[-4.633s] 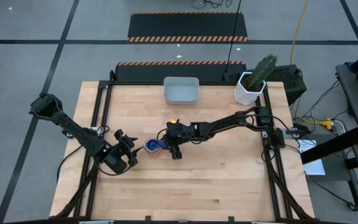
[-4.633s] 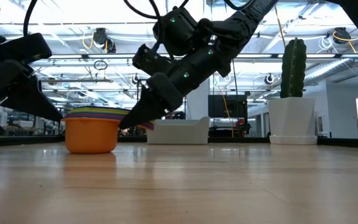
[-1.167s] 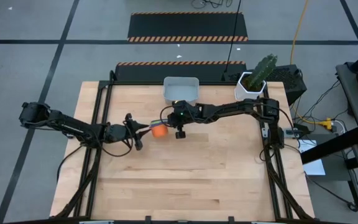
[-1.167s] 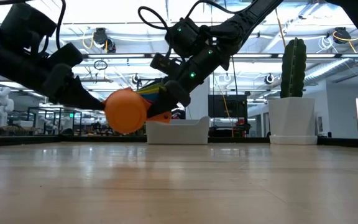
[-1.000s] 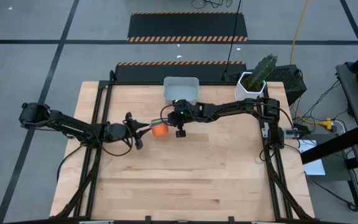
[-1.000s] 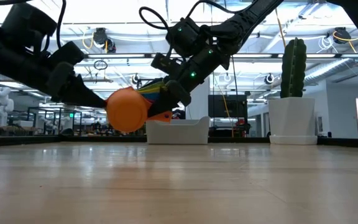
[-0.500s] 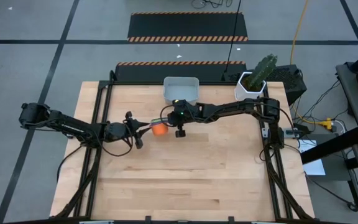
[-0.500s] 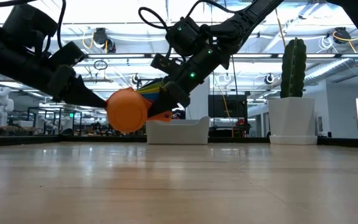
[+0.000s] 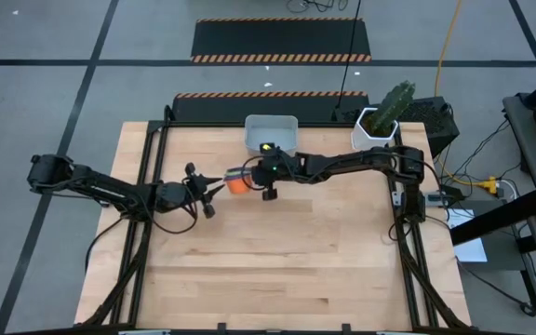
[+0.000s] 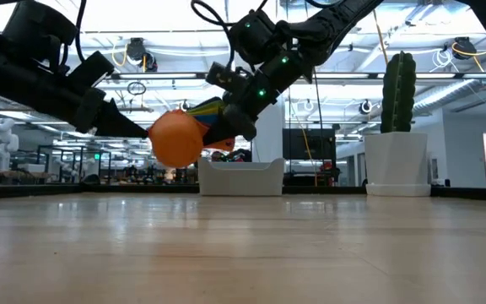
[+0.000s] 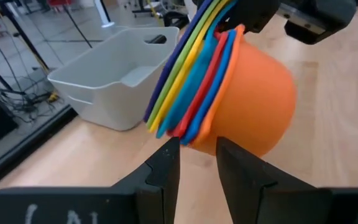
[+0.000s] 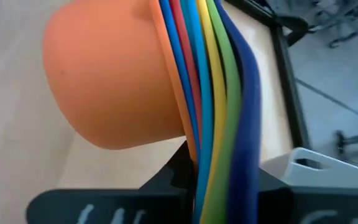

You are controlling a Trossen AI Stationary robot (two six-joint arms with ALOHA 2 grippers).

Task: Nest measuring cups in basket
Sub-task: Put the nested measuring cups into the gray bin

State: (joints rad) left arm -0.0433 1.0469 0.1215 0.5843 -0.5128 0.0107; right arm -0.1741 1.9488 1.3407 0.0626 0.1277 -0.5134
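High view gives us the layout: the right gripper (image 9: 247, 175) has the nested cups (image 9: 236, 181) clamped by their handles, with the stack sticking out sideways from its tips toward the left gripper (image 9: 214, 185). The basket (image 9: 271, 134) is just behind the right gripper, further back on the table (image 9: 277, 270), with the cactus pot (image 9: 372, 133) well off to its right side.

From up there we only see an orange blob with a bit of coloured rims beside it, though. The low view shows what it misses: the stack (image 10: 178, 138) is off the table, tipped on its side with the orange bottom facing the camera and the coloured rims fanned out behind it.

The right wrist view gets us the grip itself, with the fingers pinched tight on the bundle of handles (image 12: 219, 112), orange outermost, then blue, red, yellow, green and dark blue edges.

The left wrist view shows its own fingers (image 11: 164, 168) just a narrow gap apart, right below the stack's rims (image 11: 191, 81) and not gripping anything as far as we can see. We can't tell if they touch the orange cup. The basket (image 11: 114, 74) sits beyond it.
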